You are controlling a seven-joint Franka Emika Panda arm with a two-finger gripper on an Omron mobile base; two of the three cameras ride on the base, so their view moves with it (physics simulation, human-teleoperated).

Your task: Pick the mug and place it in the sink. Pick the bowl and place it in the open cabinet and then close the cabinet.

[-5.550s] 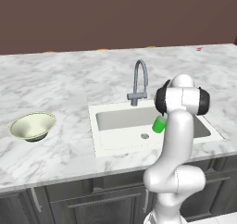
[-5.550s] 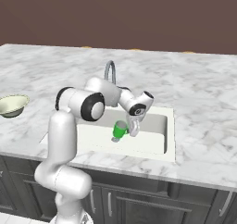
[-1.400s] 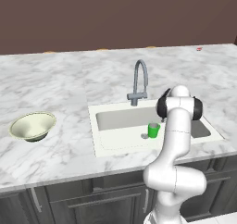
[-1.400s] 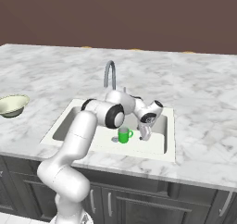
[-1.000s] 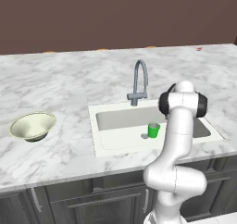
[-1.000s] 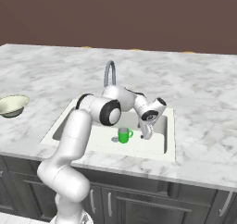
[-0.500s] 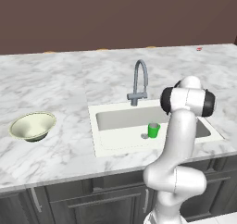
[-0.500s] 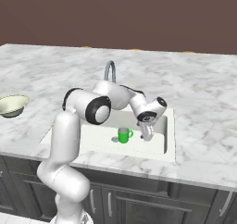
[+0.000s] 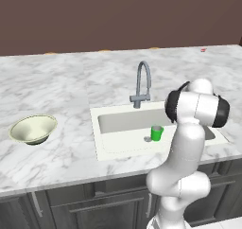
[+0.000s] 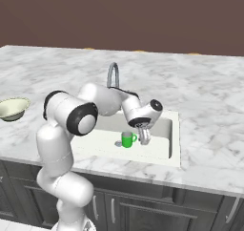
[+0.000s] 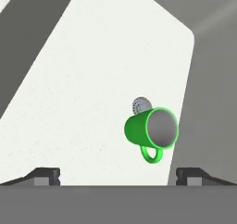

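**In the sink: mug down, gripper clear**

In the sink point(image 9: 106, 150), the green mug point(image 9: 156, 133) stands upright on the white basin floor, next to the round drain point(image 11: 140, 105), handle visible in hand view. Nothing else inside. The cream bowl point(image 9: 33, 129) sits on the marble counter point(image 9: 56, 91) well left of the basin, nothing in it.

Vs 1.4 s ago: mug in same spot; the hand has lifted and pulled back from it, arm elbow now higher.

Gripper point(image 10: 144, 138) hangs just beside the mug on its right, not touching. Fingertips point(image 11: 45, 176) wide apart, holding nothing.
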